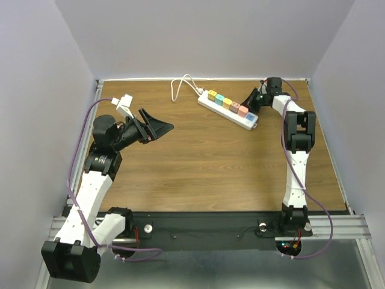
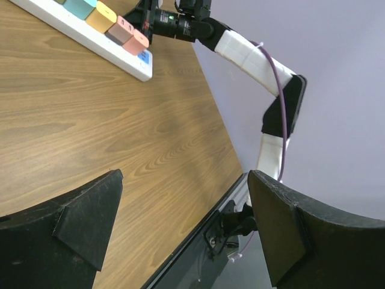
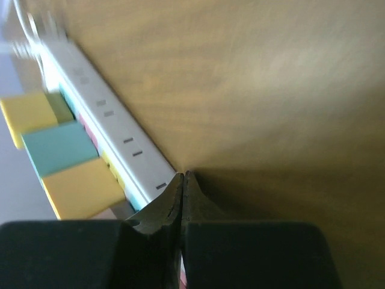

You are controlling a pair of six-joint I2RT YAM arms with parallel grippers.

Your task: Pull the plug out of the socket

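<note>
The wooden table takes up the middle of the view. The left arm runs up its left side and the right arm up its right side, reaching almost to the far edge. The socket, a long white strip, lies slantwise in the far right part of the table. Its white cord loops off toward the far edge.

The left claw hangs released, jaws wide and empty, well apart from the socket on the left. The right claw is clenched on nothing, tips together at the strip's far side near its right end (the wrist view shows them against its edge).

Five coloured plugs stand in a row in the outlets. A small blue patch marks the right end.
</note>
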